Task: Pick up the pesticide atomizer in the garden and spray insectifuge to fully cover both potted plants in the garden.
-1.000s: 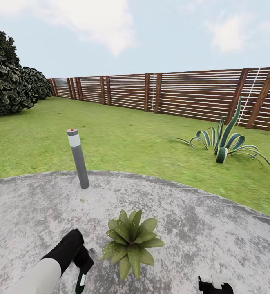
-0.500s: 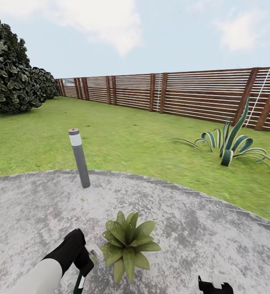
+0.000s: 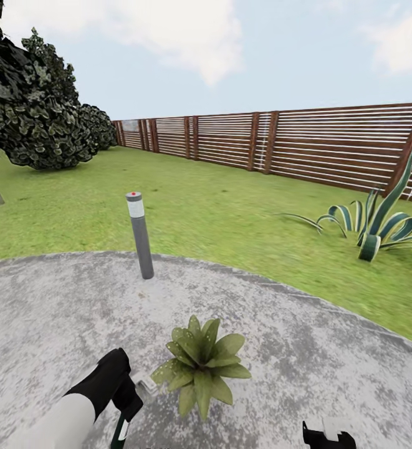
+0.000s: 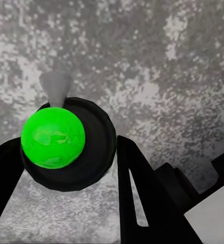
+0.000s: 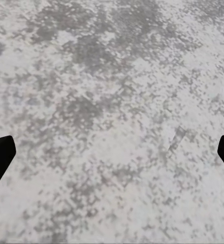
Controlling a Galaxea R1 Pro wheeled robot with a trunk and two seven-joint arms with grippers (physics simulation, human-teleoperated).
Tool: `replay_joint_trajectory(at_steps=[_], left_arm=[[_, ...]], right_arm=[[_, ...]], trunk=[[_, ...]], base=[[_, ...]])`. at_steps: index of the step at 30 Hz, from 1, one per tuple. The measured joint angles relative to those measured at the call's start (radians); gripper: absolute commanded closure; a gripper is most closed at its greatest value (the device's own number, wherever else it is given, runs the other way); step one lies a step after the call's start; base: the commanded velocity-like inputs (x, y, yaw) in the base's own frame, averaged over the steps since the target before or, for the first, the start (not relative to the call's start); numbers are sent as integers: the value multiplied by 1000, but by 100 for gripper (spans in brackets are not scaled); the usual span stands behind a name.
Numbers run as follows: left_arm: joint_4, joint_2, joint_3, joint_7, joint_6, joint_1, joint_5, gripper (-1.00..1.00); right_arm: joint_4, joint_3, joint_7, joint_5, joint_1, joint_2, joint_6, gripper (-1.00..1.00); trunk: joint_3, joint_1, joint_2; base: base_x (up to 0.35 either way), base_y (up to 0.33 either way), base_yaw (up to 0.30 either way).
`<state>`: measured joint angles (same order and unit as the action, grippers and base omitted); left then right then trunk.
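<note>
My left gripper [image 4: 66, 168] is clamped around the pesticide atomizer [image 4: 66, 145], black fingers [image 4: 142, 198] pressing either flank of its round dark body. From the wrist I look straight down on it: a glossy bright green dome sits on a matte black disc, with a small grey cone of a nozzle poking out beyond. I can read no label or writing on it. In the head view the bottle [image 3: 121, 430] hangs low at my left, a sliver of white and green under the black wrist.

My right gripper [image 5: 112, 152] hangs open over bare paving [image 5: 112, 101], only its two dark tips at the edges of its wrist view, well apart.

Just beside the left gripper stands a potted plant [image 3: 201, 365], a rosette of broad, pointed, leathery green leaves (its pot is hidden beneath them). The round paving [image 3: 305, 349] is mottled grey, speckled like rough concrete.

Farther off a smooth grey bollard lamp [image 3: 140, 234] rises at the paving's rim, pale-banded with a red dot on top. Beyond lie lawn [image 3: 218, 212], a striped spiky agave [image 3: 374, 224], dark bushy trees [image 3: 40, 118] and a brown slatted wooden fence [image 3: 305, 146].
</note>
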<state>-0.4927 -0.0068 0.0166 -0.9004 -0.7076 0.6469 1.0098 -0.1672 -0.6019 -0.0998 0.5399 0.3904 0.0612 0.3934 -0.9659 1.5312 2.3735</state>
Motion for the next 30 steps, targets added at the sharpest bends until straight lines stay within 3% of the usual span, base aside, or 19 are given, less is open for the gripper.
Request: replay_joint_trajectory(at_steps=[7, 14, 21, 30], left_arm=[[1, 0, 0, 1, 1, -1, 0, 100], [1, 1, -1, 1, 0, -3, 0, 100], [2, 7, -2, 2, 0, -11, 1, 100], [15, 16, -3, 7, 1, -15, 1, 100]], right_arm=[[1, 0, 0, 0, 0, -1, 0, -100], [1, 0, 0, 0, 0, -2, 0, -100], [1, 0, 0, 0, 0, -1, 0, -100], [0, 0, 0, 0, 0, -1, 0, -100]], trunk=[[0, 0, 0], [0, 0, 0], [0, 0, 0], [0, 0, 0]], base=[[-13, -239, 34], [-65, -244, 249], [-2, -19, 271], [0, 0, 24]])
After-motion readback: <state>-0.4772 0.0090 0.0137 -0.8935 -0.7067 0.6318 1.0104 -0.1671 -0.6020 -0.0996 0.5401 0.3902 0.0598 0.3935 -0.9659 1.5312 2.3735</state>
